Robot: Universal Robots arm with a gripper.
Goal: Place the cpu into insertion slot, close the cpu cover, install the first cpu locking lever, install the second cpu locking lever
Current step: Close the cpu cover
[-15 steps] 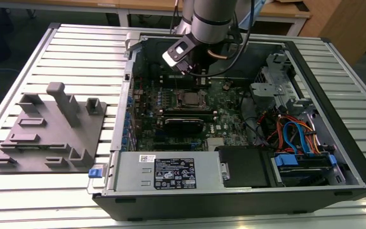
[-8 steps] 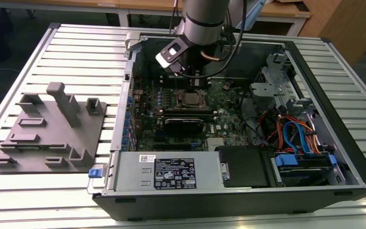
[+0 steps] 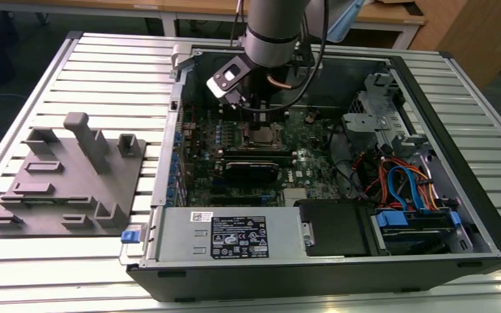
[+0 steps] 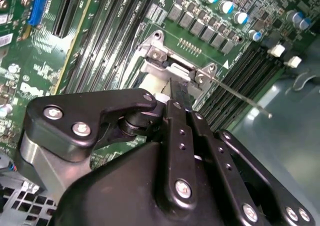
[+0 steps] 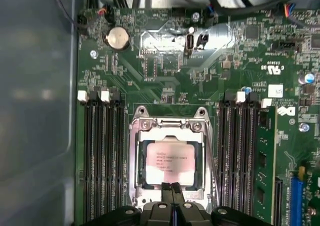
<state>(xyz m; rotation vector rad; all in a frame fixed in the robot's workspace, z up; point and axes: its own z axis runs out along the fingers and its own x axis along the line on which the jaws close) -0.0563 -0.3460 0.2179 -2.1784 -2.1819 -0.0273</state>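
So the cpu (image 5: 166,158) sat flat in the insertion slot (image 5: 142,182), with the cpu cover (image 5: 167,127) down over it and the chip showing through the window. The hand (image 5: 171,186) had its fingers pinched together, tips right at the slot's edge. A thin locking lever (image 4: 240,96) stuck out from the slot, and memory slots (image 5: 102,156) ran along either side of it.

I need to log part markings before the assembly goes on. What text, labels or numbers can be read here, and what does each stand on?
No text can be quoted; print is present but none is readable.
cpu, metal top: several lines of print, too small to read.
white label on the power supply: print and symbols, too small to read.
white sticker on the motherboard: unreadable.
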